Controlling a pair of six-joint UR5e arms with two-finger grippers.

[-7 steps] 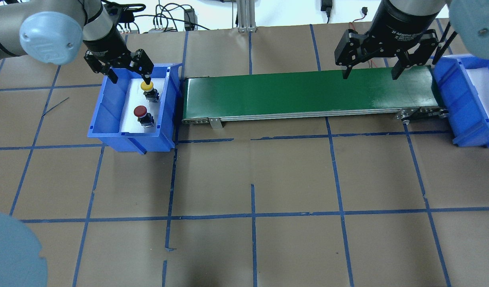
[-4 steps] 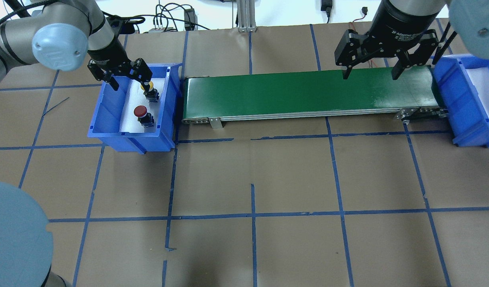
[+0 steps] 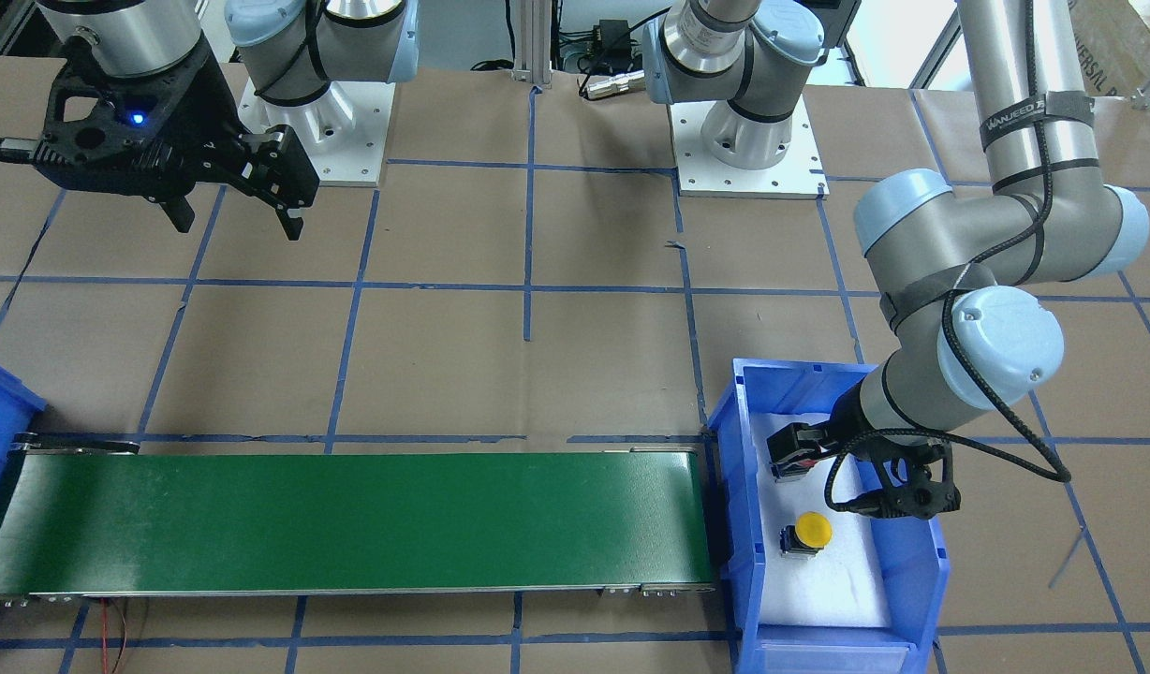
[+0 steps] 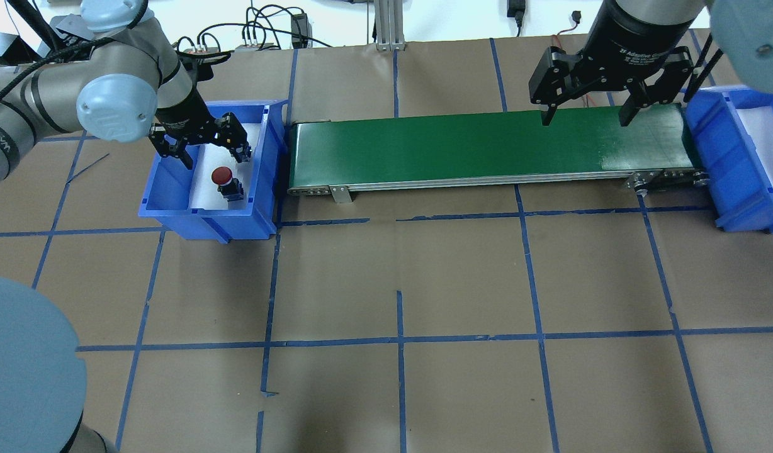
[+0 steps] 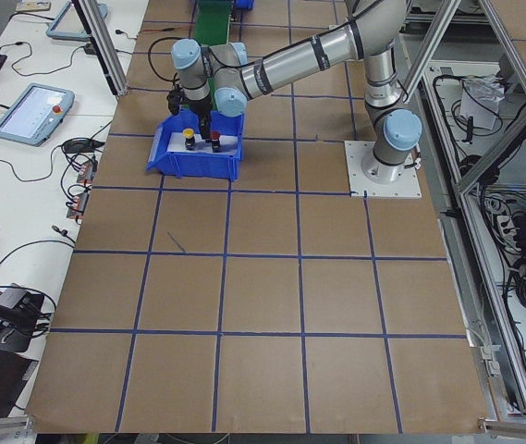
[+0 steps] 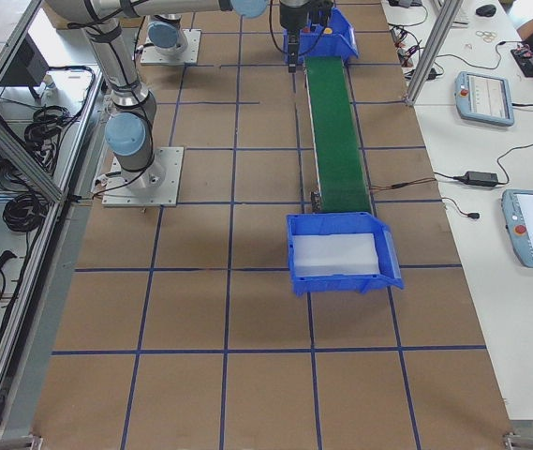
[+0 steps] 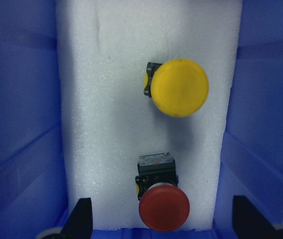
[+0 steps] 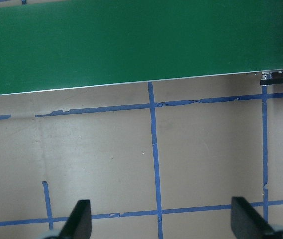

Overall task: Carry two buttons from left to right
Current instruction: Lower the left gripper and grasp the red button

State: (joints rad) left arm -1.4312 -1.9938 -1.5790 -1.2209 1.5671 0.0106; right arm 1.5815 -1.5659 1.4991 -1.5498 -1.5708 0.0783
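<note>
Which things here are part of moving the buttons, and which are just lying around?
Part of the job: yellow button, red button, blue bin holding them, green belt, empty blue bin.
Lying around: control tablets, power brick.

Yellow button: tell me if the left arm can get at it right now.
Probably yes. The left hand hangs open inside the blue bin, nothing covers the yellow button, and the red button stands apart from it.

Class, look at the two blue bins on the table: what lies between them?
The green conveyor belt fills the stretch, running from the left bin to the right bin. The overhead view shows it best.
</note>
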